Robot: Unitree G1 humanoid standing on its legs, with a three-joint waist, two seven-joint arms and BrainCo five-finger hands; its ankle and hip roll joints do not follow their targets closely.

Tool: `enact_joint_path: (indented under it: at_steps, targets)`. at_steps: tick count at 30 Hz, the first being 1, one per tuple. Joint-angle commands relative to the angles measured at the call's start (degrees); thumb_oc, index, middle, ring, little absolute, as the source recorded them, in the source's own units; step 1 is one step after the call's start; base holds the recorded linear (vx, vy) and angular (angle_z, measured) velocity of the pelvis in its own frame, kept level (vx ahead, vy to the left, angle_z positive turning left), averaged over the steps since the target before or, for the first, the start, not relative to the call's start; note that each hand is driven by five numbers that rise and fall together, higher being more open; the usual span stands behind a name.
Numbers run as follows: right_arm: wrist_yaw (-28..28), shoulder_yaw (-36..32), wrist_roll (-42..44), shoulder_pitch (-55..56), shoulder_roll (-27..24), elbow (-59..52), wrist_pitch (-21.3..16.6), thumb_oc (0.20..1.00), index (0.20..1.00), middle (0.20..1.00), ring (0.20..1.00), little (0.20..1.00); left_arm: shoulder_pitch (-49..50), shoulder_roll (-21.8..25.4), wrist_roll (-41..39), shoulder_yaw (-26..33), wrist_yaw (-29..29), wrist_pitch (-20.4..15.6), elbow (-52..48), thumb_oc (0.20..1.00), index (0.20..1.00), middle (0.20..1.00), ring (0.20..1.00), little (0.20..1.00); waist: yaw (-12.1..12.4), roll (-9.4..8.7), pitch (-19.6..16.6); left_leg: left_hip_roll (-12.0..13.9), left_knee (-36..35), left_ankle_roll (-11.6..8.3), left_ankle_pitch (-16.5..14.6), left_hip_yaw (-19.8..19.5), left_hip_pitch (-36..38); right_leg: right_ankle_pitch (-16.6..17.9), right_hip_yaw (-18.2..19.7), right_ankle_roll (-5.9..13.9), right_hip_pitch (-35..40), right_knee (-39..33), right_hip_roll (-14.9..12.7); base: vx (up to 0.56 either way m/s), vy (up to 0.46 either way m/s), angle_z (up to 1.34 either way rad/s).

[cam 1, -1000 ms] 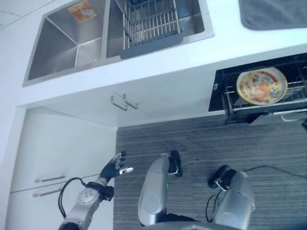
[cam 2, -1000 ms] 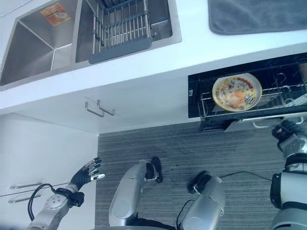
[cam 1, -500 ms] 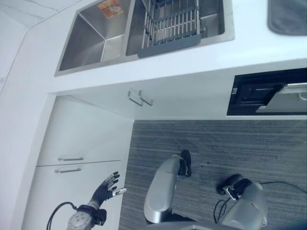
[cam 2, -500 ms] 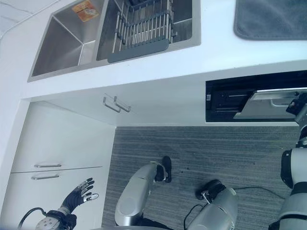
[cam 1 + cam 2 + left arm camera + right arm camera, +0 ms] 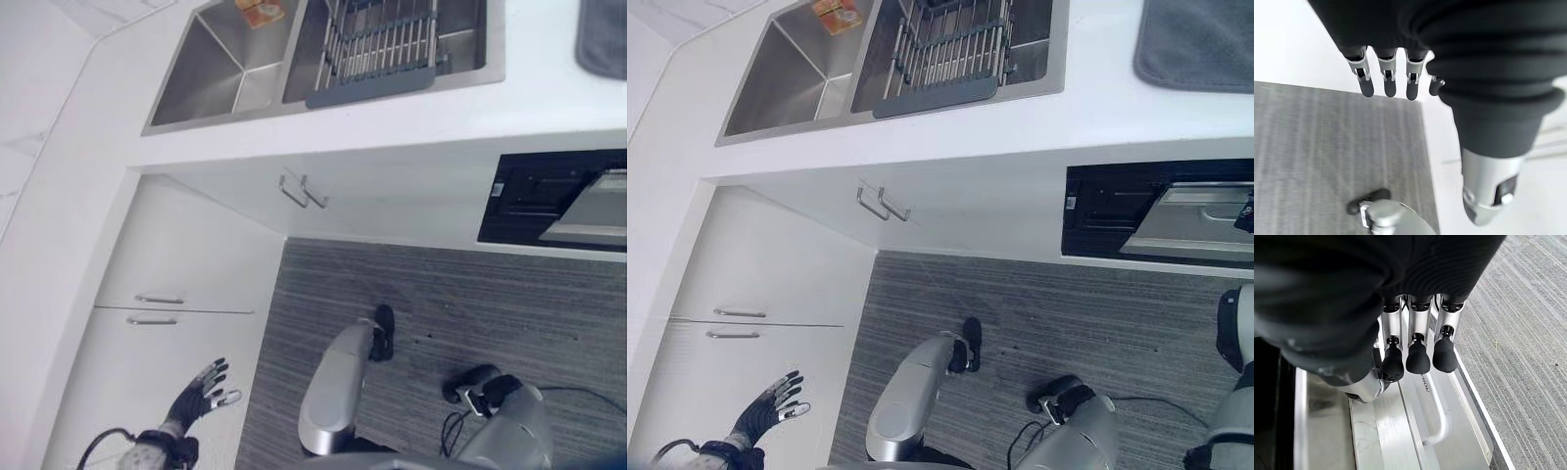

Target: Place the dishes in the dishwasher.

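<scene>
Here your left hand hangs open and empty, fingers spread, before the white cabinets. Right of the sink, your right hand rests curled fingers against the nearly closed dishwasher door; no dishes visible.

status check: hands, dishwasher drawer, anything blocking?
Left hand open, idle by the white cabinet drawers. Right hand closed, curled fingers against the dishwasher drawer front by its handle. Drawer nearly shut. No obstruction visible.
</scene>
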Motion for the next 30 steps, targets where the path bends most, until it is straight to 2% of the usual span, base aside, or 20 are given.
enact_joint_path:
  at_steps: [1, 4, 6, 8, 9, 11, 13, 14, 15, 16, 17, 18, 19, 20, 21, 22, 25, 27, 28, 30]
  targets:
    - [1.3, -3.0, -1.6, -2.9, 0.0, -15.8, -15.2, 0.200, 0.200, 0.200, 0.200, 0.200, 0.2, 3.2, -1.9, 1.1, -1.9, -2.3, -2.1, 1.000, 1.000, 1.000, 1.000, 1.000, 3.8, -2.08, -0.3, 4.7, -7.6, -3.17, 6.8, 0.8, 2.6, -1.1, 4.5, 4.75, 1.3, 2.0, -1.6, -0.06, 0.013, -0.19]
    - [-0.7, -12.3, 1.1, 14.4, 1.7, -28.1, -18.0, 0.200, 0.200, 0.200, 0.200, 0.200, 1.2, 4.2, -4.5, 0.9, -0.7, -0.6, -10.8, 1.000, 1.000, 1.000, 1.000, 1.000, 1.4, -4.10, 0.4, 5.7, -8.2, -3.05, 6.3, 1.3, 4.3, 1.3, 4.6, 5.38, 3.7, -2.3, 0.7, -0.07, 0.014, -0.15]
    - [-1.3, -20.3, 0.6, 29.4, 6.6, -37.3, -21.4, 0.200, 0.200, 0.200, 0.200, 0.200, 1.4, 4.1, -6.3, 1.9, 0.8, 1.5, -14.8, 1.000, 1.000, 1.000, 1.000, 1.000, -0.9, -5.50, 1.0, 6.2, -9.1, -2.96, 6.6, 1.7, 5.6, 2.7, 5.2, 5.96, 5.6, -5.6, 2.6, -0.05, 0.032, -0.14]
    - [-0.1, -23.1, -2.8, 39.0, 10.7, -43.1, -22.5, 0.200, 0.200, 0.200, 0.200, 0.200, 1.0, 3.8, -7.0, 2.1, 1.2, 1.1, -14.4, 1.000, 1.000, 1.000, 1.000, 1.000, -2.4, -6.83, 0.6, 6.3, -10.5, -2.83, 6.4, 2.6, 7.2, 4.3, 6.0, 6.42, 6.9, -8.7, 4.3, -0.06, 0.049, -0.26]
    - [0.1, -23.6, -1.9, 42.6, 11.6, -45.6, -22.4, 0.200, 0.200, 0.200, 0.200, 0.200, 0.7, 3.3, -7.1, 2.0, 1.7, 1.0, -14.4, 1.000, 1.000, 1.000, 1.000, 1.000, -3.0, -7.36, 0.5, 6.3, -11.0, -2.93, 6.8, 2.7, 7.8, 4.8, 6.3, 6.44, 7.8, -10.3, 5.3, -0.10, 0.044, -0.44]
    - [1.7, -24.8, 0.5, 50.0, 16.8, -47.6, -25.1, 0.200, 0.200, 0.200, 0.200, 0.200, -1.3, 2.4, -7.2, 1.9, 3.3, 1.6, -13.9, 1.000, 1.000, 1.000, 1.000, 1.000, -5.1, -9.13, -0.1, 6.3, -12.7, -2.55, 5.4, 4.0, 10.1, 6.5, 7.6, 6.71, 9.6, -13.2, 6.5, -0.12, -0.001, -0.34]
    - [3.5, -24.0, 1.0, 55.0, 21.6, -48.8, -26.8, 0.200, 0.200, 0.200, 0.200, 0.200, -3.6, 1.9, -8.7, 1.1, 4.4, 2.6, -12.6, 1.000, 1.000, 1.000, 1.000, 1.000, -7.1, -10.84, -1.4, 7.1, -14.6, -2.97, 6.1, 5.0, 12.3, 7.1, 8.4, 6.58, 12.5, -17.3, 9.3, -0.17, -0.110, -0.27]
    - [5.5, -23.9, 0.4, 57.1, 23.3, -49.6, -26.3, 0.294, 0.294, 0.294, 0.294, 0.294, -4.3, 1.0, -9.6, 1.1, 4.5, 3.4, -11.6, 1.000, 1.000, 1.000, 1.000, 1.000, -8.1, -11.62, -2.2, 8.0, -15.5, -3.56, 7.0, 5.6, 13.6, 7.3, 8.4, 6.14, 14.1, -19.8, 11.1, -0.16, -0.132, -0.19]
    - [6.7, -23.9, 0.6, 57.8, 23.6, -49.7, -25.8, 0.432, 0.432, 0.432, 0.432, 0.432, -4.5, 0.7, -9.5, 1.0, 4.7, 3.7, -11.2, 1.000, 1.000, 1.000, 1.000, 1.000, -8.4, -11.88, -2.5, 8.4, -16.0, -3.90, 7.4, 6.0, 14.2, 7.5, 8.3, 5.83, 14.9, -21.3, 11.9, -0.16, -0.143, -0.25]
    - [9.4, -23.4, -1.8, 58.6, 24.7, -48.1, -26.1, 0.595, 0.595, 0.595, 0.595, 0.595, -5.4, -0.7, -10.1, 0.7, 5.0, 5.5, -9.5, 1.000, 1.000, 1.000, 1.000, 1.000, -8.9, -12.62, -3.5, 9.6, -16.8, -4.78, 8.7, 6.5, 15.3, 7.9, 8.0, 5.10, 16.7, -24.5, 13.6, -0.11, -0.117, -0.33]
    - [9.7, -23.2, -2.5, 58.8, 24.9, -47.7, -26.1, 0.821, 0.821, 0.821, 0.821, 0.821, -5.7, -1.1, -10.6, 0.6, 5.0, 6.3, -8.8, 1.000, 1.000, 1.000, 1.000, 1.000, -9.1, -12.81, -3.7, 9.9, -17.0, -5.03, 9.2, 6.5, 15.6, 8.0, 7.9, 4.90, 17.2, -25.3, 14.0, -0.18, -0.169, -0.27]
    - [11.7, -21.7, -2.1, 59.2, 25.7, -45.5, -24.1, 1.000, 1.000, 1.000, 1.000, 1.000, -6.1, -3.7, -12.6, 0.5, 3.6, 7.8, -4.6, 1.000, 1.000, 1.000, 1.000, 1.000, -9.6, -13.57, -5.1, 12.0, -20.0, -7.13, 13.3, 7.1, 16.5, 9.8, 8.1, 4.55, 19.4, -31.7, 16.9, -0.21, -0.142, -0.28]
    - [11.9, -21.2, -3.3, 59.6, 26.1, -43.3, -25.0, 1.000, 1.000, 1.000, 1.000, 1.000, -7.0, -5.1, -14.1, 0.1, 1.9, 7.7, -1.5, 1.000, 1.000, 1.000, 1.000, 1.000, -10.1, -13.70, -5.8, 12.8, -20.2, -8.03, 15.9, 7.0, 16.2, 10.3, 9.0, 4.28, 20.4, -34.4, 18.5, -0.32, -0.156, -0.08]
    - [13.2, -20.3, -5.3, 60.1, 27.0, -40.2, -25.7, 1.000, 1.000, 1.000, 1.000, 1.000, -8.9, -6.6, -13.2, -0.4, -0.2, 7.6, 2.7, 1.000, 1.000, 1.000, 1.000, 1.000, -11.3, -14.20, -6.5, 12.4, -18.5, -7.53, 14.5, 9.2, 16.0, 11.1, 8.8, 4.19, 21.1, -36.1, 18.7, -0.30, -0.081, 0.06]
    - [12.8, -19.5, -6.5, 60.2, 27.8, -38.9, -25.5, 1.000, 1.000, 1.000, 1.000, 1.000, -10.0, -7.1, -12.0, -0.1, -1.0, 8.0, 4.6, 1.000, 1.000, 1.000, 1.000, 1.000, -12.0, -14.78, -7.0, 11.3, -17.3, -6.13, 11.5, 11.8, 17.0, 11.9, 7.8, 4.27, 21.4, -36.8, 17.8, -0.35, -0.055, 0.87]
    - [13.4, -17.8, -7.4, 60.9, 29.6, -35.7, -23.6, 1.000, 1.000, 1.000, 1.000, 1.000, -12.7, -8.6, -12.5, 0.4, -3.9, 11.3, 6.4, 1.000, 1.000, 1.000, 1.000, 1.000, -12.6, -15.50, -8.7, 8.6, -12.7, -5.01, 8.8, 15.1, 17.6, 13.5, 6.5, 4.48, 23.0, -39.8, 17.6, -0.23, -0.014, 1.31]
    - [14.9, -16.1, -6.4, 61.4, 33.1, -28.8, -24.2, 1.000, 1.000, 1.000, 1.000, 1.000, -14.5, -10.5, -9.7, -1.0, -4.2, 12.6, 9.3, 1.000, 1.000, 1.000, 1.000, 1.000, -12.1, -15.26, -10.7, 7.1, -12.2, -5.71, 9.2, 14.4, 16.7, 14.1, 6.6, 4.56, 25.0, -41.8, 18.9, -0.11, 0.180, 1.14]
    - [17.8, -14.1, -9.2, 62.3, 38.1, -20.6, -26.2, 1.000, 1.000, 1.000, 1.000, 1.000, -16.9, -13.2, -9.2, -1.9, -3.7, 12.4, 17.5, 1.000, 1.000, 1.000, 1.000, 1.000, -12.3, -16.02, -13.8, 3.2, -22.2, -2.16, 5.2, 16.2, 22.3, 14.8, 6.0, 6.26, 26.3, -41.5, 17.7, 0.05, 0.406, 0.09]
    - [18.3, -13.9, -9.8, 62.7, 39.0, -19.1, -25.9, 1.000, 1.000, 1.000, 1.000, 1.000, -17.6, -13.6, -8.8, -1.9, -3.5, 12.6, 19.5, 1.000, 1.000, 1.000, 1.000, 1.000, -12.6, -15.94, -14.6, 2.5, -24.8, -1.80, 5.3, 16.7, 23.8, 14.2, 6.0, 6.58, 26.3, -40.4, 17.7, 0.08, 0.313, -0.48]
    - [20.0, -15.2, -9.5, 64.7, 41.8, -14.8, -25.9, 1.000, 1.000, 1.000, 1.000, 1.000, -19.4, -14.3, -7.6, -2.2, -2.1, 12.9, 25.4, 1.000, 1.000, 1.000, 1.000, 1.000, -15.3, -16.03, -16.7, 0.4, -30.2, -0.33, 5.6, 15.8, 27.0, 12.3, 11.5, 7.44, 25.7, -38.5, 19.1, 0.10, 0.152, -0.34]
